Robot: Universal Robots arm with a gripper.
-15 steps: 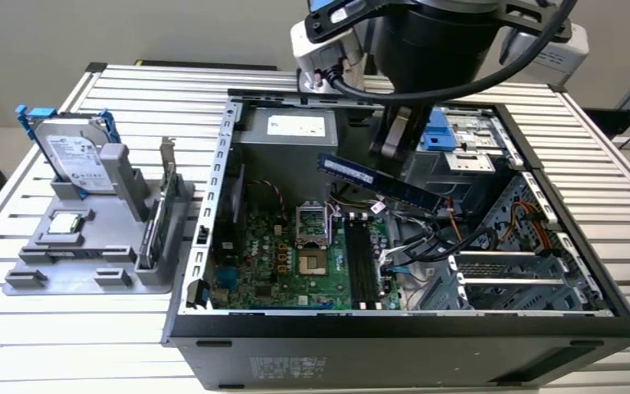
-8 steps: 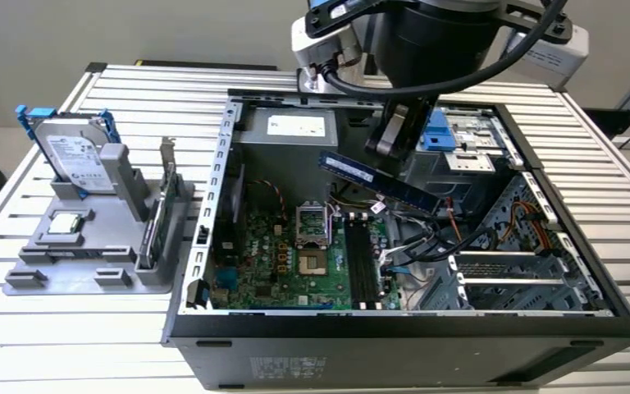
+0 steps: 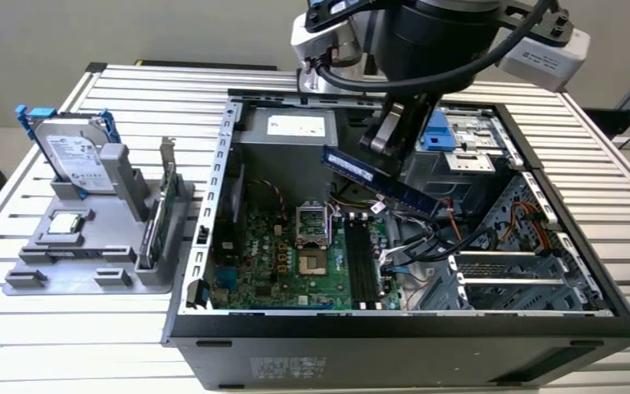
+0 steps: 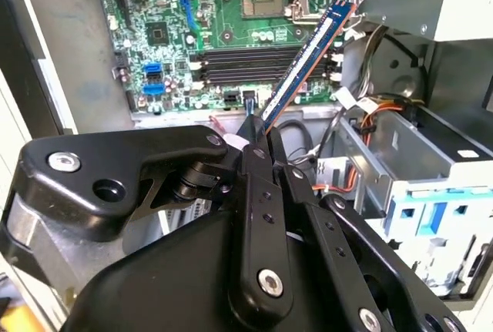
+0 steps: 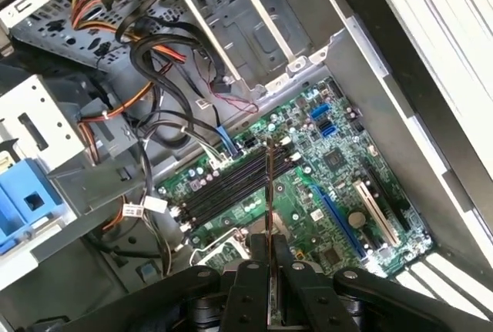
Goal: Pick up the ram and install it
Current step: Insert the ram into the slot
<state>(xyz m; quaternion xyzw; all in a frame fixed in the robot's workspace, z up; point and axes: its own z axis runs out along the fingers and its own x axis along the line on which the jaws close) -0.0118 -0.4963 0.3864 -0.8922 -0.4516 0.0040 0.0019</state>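
Note:
My gripper (image 3: 384, 141) hangs over the open computer case (image 3: 403, 324), shut on the ram (image 3: 381, 176). The ram is a long, thin blue-and-dark stick, held near its middle and slanting in the air above the motherboard (image 3: 282, 263). In the second wrist view the ram (image 4: 308, 55) reaches out from the gripper (image 4: 256, 138) toward the black slots (image 4: 254, 62). In the first wrist view the ram (image 5: 269, 189) appears edge-on, rising from the gripper (image 5: 269, 246) across the black slots (image 5: 231, 187). The slots (image 3: 361, 263) lie below it, apart from it.
A grey stand (image 3: 85, 254) at the exterior view's left holds a hard drive (image 3: 75, 156), a small silver chip (image 3: 66, 222) and an upright card (image 3: 160, 217). Inside the case are black cables (image 3: 446, 242), a blue drive bracket (image 3: 438, 131), the CPU socket (image 3: 312, 263) and metal drive bays (image 3: 512, 279).

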